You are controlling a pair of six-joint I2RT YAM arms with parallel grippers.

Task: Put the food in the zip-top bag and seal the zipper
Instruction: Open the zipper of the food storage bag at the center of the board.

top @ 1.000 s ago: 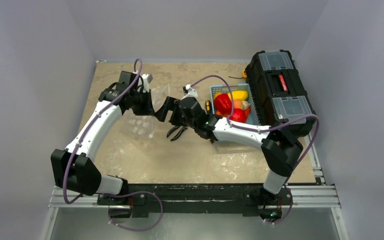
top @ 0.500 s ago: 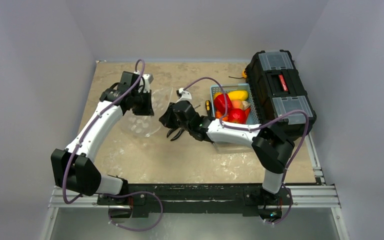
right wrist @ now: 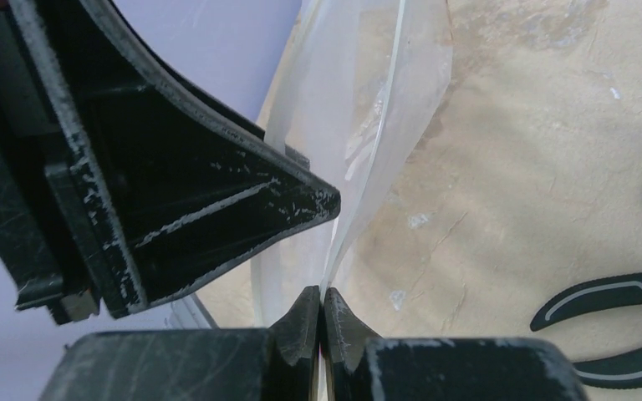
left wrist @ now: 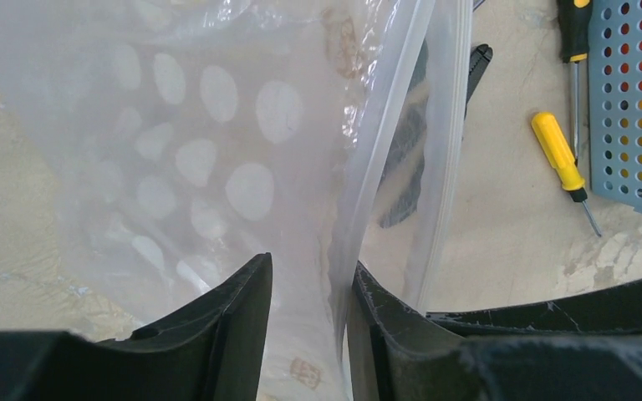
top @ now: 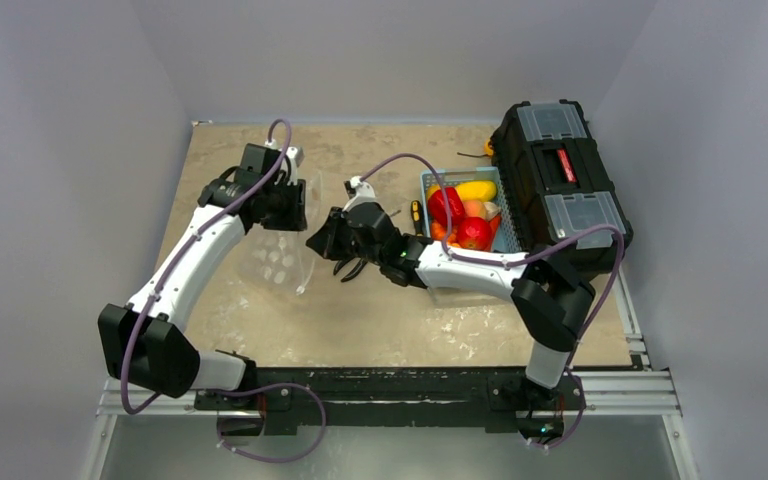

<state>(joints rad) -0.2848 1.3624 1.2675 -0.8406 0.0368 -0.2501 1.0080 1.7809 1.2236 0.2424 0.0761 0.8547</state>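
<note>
The clear polka-dot zip-top bag (top: 282,258) hangs above the left-centre of the table between both grippers. My left gripper (top: 295,205) stands open, its fingers (left wrist: 242,309) parted on either side of the bag's film (left wrist: 217,150), with the zipper (left wrist: 389,117) running up past the right finger. My right gripper (right wrist: 322,301) is shut on the bag's thin edge (right wrist: 368,109), just right of the left gripper (right wrist: 175,167). The food (top: 460,212), glossy red, yellow and orange pieces, lies in the light blue basket (top: 428,182).
A black toolbox (top: 560,180) stands at the right, against the basket. Black pliers (top: 355,268) lie under the right wrist and show too as pliers (right wrist: 619,301). A yellow-handled screwdriver (left wrist: 558,154) lies beside the basket (left wrist: 639,100).
My right gripper moved left to the bag and shut on its edge. My left gripper's jaws went from pinched shut to parted, and the bag sagged lower.
</note>
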